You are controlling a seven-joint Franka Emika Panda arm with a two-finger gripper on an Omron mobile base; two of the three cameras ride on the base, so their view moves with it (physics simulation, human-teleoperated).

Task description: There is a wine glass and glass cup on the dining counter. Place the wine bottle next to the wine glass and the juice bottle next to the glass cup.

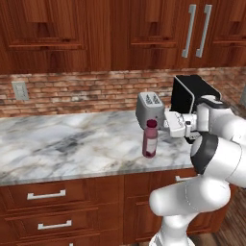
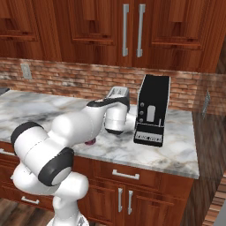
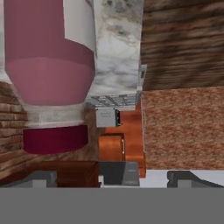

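On the marble worktop, juice bottle beside the claw

From the left base view, the stubby translucent pink-purple juice bottle [image 1: 150, 139] with its maroon cap stood upright by the white gripper [image 1: 163, 124]; whether its jaws were closed, I couldn't tell. From the right, the arm hid it. The hand view showed smooth plastic [image 3: 48, 52] off-centre: a skewed approach might topple it.

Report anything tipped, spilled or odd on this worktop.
Nothing stands out. The juice bottle stands upright and capped on the marble worktop beside the toaster, with no spill visible around it.
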